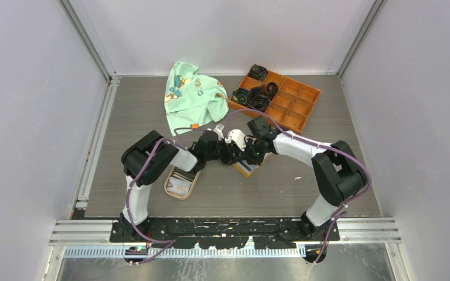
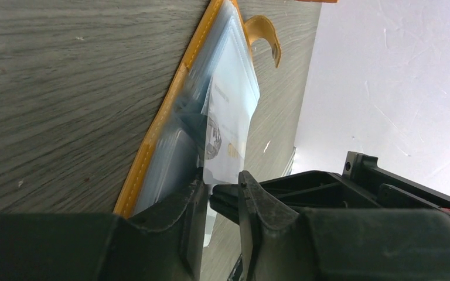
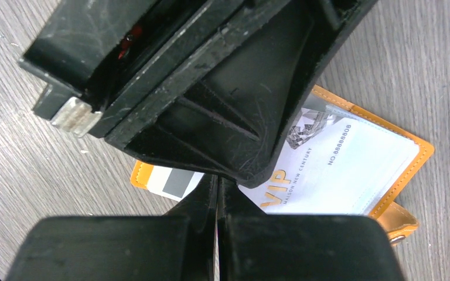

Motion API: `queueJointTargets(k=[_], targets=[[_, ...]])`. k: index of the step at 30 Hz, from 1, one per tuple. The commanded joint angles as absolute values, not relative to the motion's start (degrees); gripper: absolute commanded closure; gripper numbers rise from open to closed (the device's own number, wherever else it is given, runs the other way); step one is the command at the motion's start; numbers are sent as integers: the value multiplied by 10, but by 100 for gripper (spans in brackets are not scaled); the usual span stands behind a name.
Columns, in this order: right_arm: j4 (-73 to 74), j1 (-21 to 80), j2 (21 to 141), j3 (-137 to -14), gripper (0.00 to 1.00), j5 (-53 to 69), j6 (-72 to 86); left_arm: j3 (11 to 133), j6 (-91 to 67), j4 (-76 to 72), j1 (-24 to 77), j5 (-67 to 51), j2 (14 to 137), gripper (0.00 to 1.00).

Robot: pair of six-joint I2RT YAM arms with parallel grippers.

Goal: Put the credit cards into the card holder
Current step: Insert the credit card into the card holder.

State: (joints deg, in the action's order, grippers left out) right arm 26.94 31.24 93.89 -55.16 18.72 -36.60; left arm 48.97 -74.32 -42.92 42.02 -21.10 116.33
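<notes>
Overhead hides what wrists show: left pincer (image 2: 221, 202) part open at white card (image 3: 328, 170) in card holder (image 2: 152, 146), right pincer (image 3: 217, 199) shut

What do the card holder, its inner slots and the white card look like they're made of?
Card holder: orange leather or faux leather, matte, with a stitched edge. Its slots: clear, slightly frosted soft plastic; print shows through. White VIP card: stiff, smooth plastic by its flat printed face, though coated paper can't be ruled out.
</notes>
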Motion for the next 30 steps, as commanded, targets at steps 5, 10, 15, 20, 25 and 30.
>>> queueJointTargets(k=[5, 10, 15, 20, 25, 30], targets=[[257, 310, 933, -573, 98, 176, -362, 511, -725, -371, 418, -227, 1188, 80], [263, 310, 926, -572, 99, 188, -369, 522, -726, -362, 418, -233, 1194, 86], [261, 310, 914, -568, 98, 190, -375, 530, -729, -359, 419, -239, 1203, 88], [244, 310, 925, -566, 98, 146, -373, 542, -731, -352, 419, -244, 1211, 86], [226, 310, 932, -561, 98, 108, -363, 543, -727, -347, 418, -240, 1207, 77], [218, 310, 933, -562, 98, 89, -353, 536, -715, -331, 412, -233, 1188, 73]])
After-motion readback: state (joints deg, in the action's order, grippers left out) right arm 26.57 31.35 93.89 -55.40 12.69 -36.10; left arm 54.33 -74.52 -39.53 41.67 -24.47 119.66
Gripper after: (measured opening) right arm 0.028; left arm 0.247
